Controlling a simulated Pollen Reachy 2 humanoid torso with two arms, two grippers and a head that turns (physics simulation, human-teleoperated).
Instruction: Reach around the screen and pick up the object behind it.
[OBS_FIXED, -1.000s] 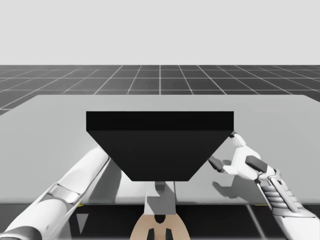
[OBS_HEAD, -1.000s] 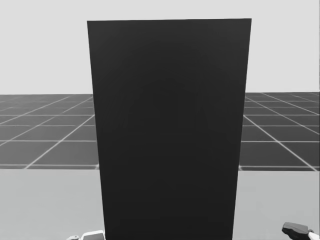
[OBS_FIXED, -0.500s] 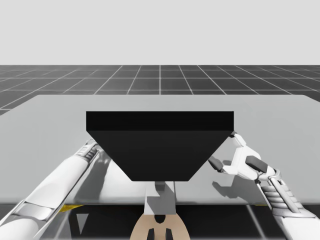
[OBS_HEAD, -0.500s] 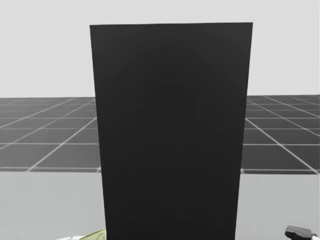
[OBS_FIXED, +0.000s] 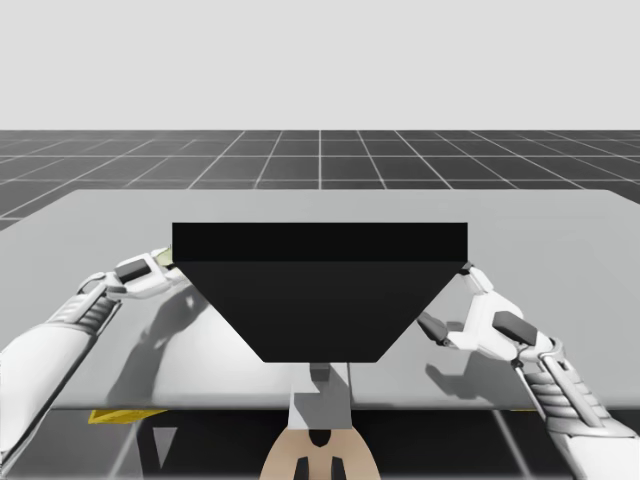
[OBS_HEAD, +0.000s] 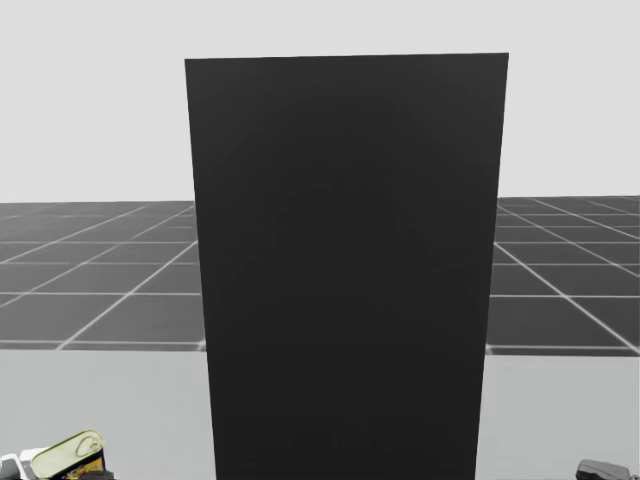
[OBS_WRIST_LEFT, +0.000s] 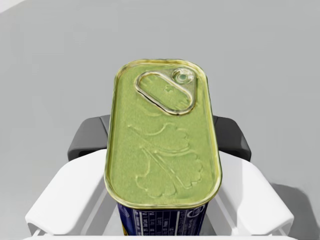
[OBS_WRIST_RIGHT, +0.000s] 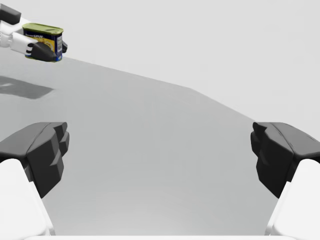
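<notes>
Table (OBS_FIXED: 560, 240): flat, matte grey slab. Screen (OBS_FIXED: 320, 290) stood upright across its middle, a plain black, featureless rectangular panel; in the head view the screen (OBS_HEAD: 345, 270) blocked everything behind it.

Can (OBS_WRIST_LEFT: 162, 135): oblong tin with rounded corners. Lid green-gold and metallic with a raised rim, an embossed leaf-like pattern and an oval pull-tab. Side wall dark blue with print.

Left gripper (OBS_WRIST_LEFT: 160, 137): white shell with dark pads, clamped on the can from two sides and pressing its long walls below the lid. High view put the left gripper (OBS_FIXED: 142, 272) off the screen's left end, on the table's left side. From the right wrist view, the can (OBS_WRIST_RIGHT: 45, 37) hung clear of the surface with its shadow lying apart on the table below. The lid also showed in the head view (OBS_HEAD: 68, 452), left of the screen.

Right gripper (OBS_WRIST_RIGHT: 160, 150): fingers spread wide, blocky dark pads well apart, only bare table between them. It sat by the screen's right end (OBS_FIXED: 447, 297), toward the near edge.
</notes>
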